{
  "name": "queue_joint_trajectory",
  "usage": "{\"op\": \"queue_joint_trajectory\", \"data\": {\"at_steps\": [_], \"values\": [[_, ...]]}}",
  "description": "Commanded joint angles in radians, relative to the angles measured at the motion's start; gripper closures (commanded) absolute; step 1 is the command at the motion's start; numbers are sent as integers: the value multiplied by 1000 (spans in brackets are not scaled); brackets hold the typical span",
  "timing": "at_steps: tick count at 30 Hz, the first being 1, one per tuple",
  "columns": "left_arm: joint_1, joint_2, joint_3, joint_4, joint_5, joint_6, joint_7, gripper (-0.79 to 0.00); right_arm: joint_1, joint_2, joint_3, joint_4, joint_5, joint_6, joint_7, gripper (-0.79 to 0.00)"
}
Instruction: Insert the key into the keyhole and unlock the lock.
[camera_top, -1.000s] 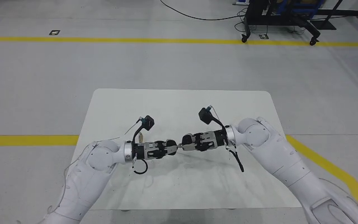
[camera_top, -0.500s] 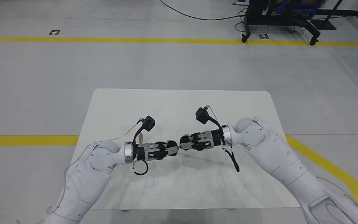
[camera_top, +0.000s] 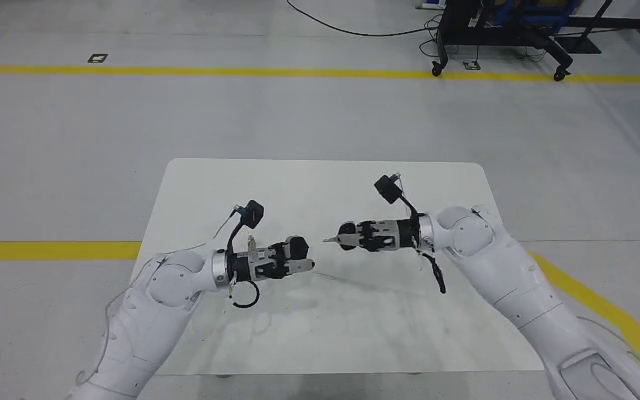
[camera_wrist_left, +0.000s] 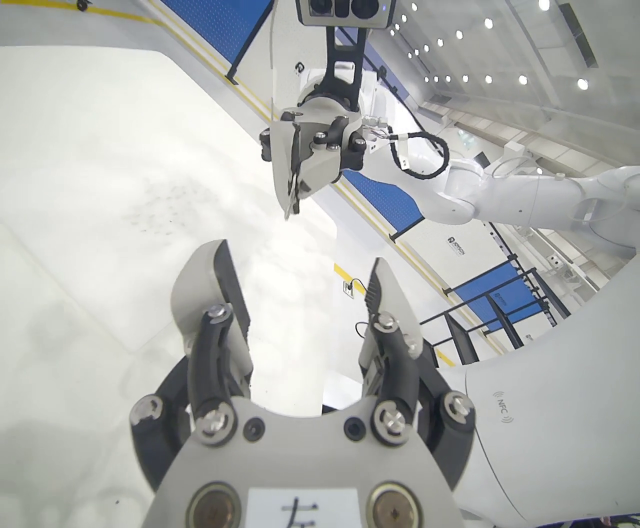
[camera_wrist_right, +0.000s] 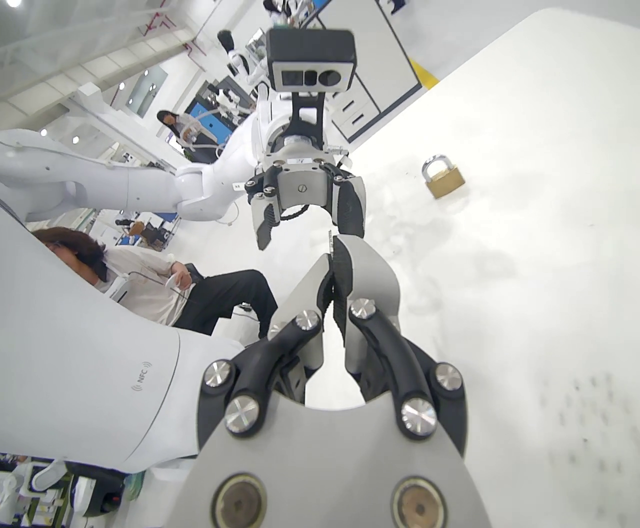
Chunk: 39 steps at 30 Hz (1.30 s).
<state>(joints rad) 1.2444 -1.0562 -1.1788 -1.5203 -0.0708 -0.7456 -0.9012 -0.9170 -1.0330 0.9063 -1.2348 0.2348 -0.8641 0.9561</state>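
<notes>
Right pincer (camera_wrist_right: 332, 255) has pulled away from left pincer (camera_wrist_left: 300, 270). It pinches the key (camera_wrist_left: 289, 212); the left one is spread, empty. Lock (camera_wrist_right: 442, 177) lies loose nearer the worktop's (camera_top: 400, 190) left edge, so it could slide when the key pushes it.

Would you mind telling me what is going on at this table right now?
The robot's right gripper is shut on a small key, held above the white table. The left gripper faces it, open and empty. The brass padlock lies on the table, apart from both grippers, so the key is not yet in the keyhole.
</notes>
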Motion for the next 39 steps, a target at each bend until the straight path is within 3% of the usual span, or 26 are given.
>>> {"op": "queue_joint_trajectory", "data": {"at_steps": [1,7,12,15,17,20,22,24,28,39], "values": [[14,6,-30,-11,-2,-1,22,-785,-5,14,45,27,15,-18,-18,0],[36,12,-63,-36,-5,17,45,-785,-56,78,221,109,100,-100,-101,0],[35,12,-64,-39,-1,18,50,-785,-89,103,267,113,121,-126,-126,0],[42,18,-132,-81,181,89,180,-785,-89,103,267,113,121,-126,-126,0],[86,26,-191,-133,220,95,230,-785,-89,103,267,113,121,-126,-126,0],[174,46,-324,-260,441,165,251,-785,-89,103,267,113,121,-126,-126,0],[250,56,-402,-366,637,272,256,-785,-89,103,267,113,121,-126,-126,0],[333,58,-421,-460,773,360,255,-785,-89,103,267,113,121,-126,-126,0],[389,58,-366,-500,981,461,213,-785,-89,103,267,113,121,-126,-126,0],[184,23,-87,-316,1173,626,149,-785,-89,103,267,113,121,-126,-126,0]]}}
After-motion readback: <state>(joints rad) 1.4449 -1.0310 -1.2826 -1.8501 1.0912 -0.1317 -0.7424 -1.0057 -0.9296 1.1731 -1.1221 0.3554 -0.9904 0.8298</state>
